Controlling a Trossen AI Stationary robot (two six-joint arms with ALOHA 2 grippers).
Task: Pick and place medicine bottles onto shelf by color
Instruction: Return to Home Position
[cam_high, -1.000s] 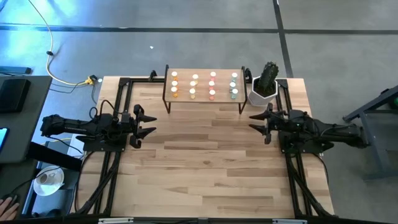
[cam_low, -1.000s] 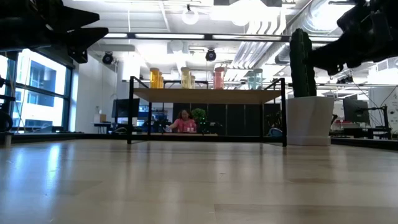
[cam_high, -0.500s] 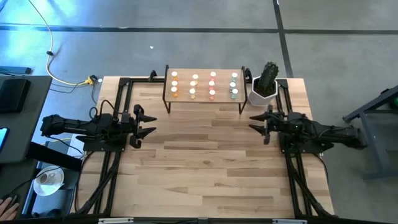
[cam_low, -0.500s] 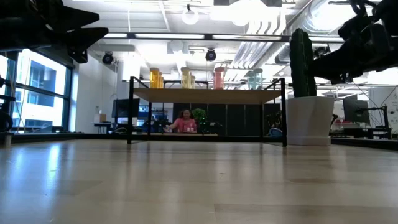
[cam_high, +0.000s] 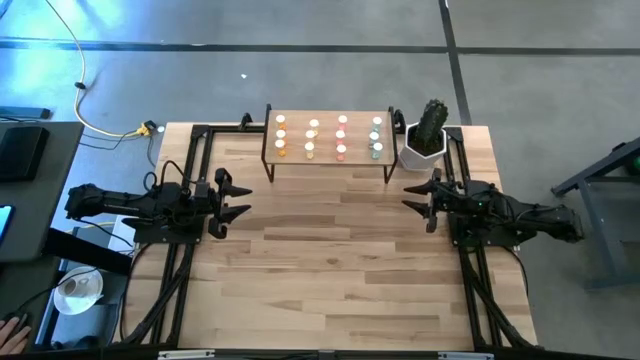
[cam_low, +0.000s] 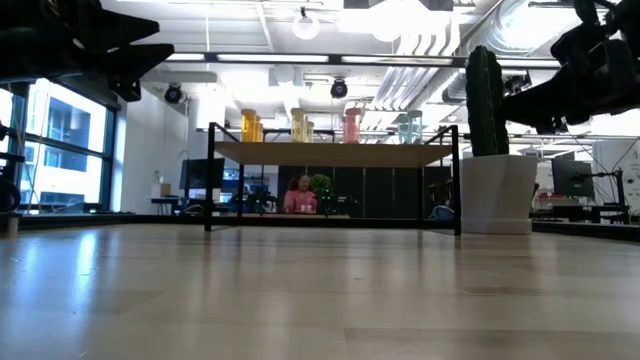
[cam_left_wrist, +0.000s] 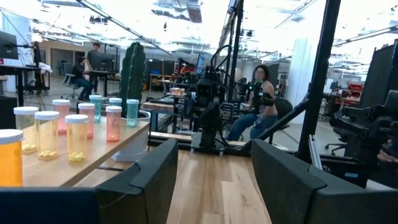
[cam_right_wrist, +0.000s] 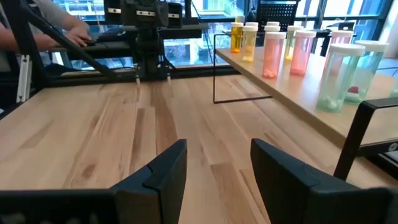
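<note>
Evidently, with the sorting judged complete, the left gripper (cam_high: 245, 199) and right gripper (cam_high: 408, 197) are held over the bench (cam_high: 330, 285) at opposite sides, well apart from the shelf (cam_high: 328, 113), a posture consistent with homing. Both sets of jaws are partly open, and nothing is held or touched. Farther back, the medicine bottles (cam_high: 342, 136) stand upright on the shelf, grouped in columns of orange, yellow, pink and green, with a cactus pot (cam_high: 425, 150) just beside.

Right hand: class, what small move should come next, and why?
Probably draw back a little further to rest: the right hand is open and empty, and the medicine bottles all stand on the shelf in colour columns.
</note>
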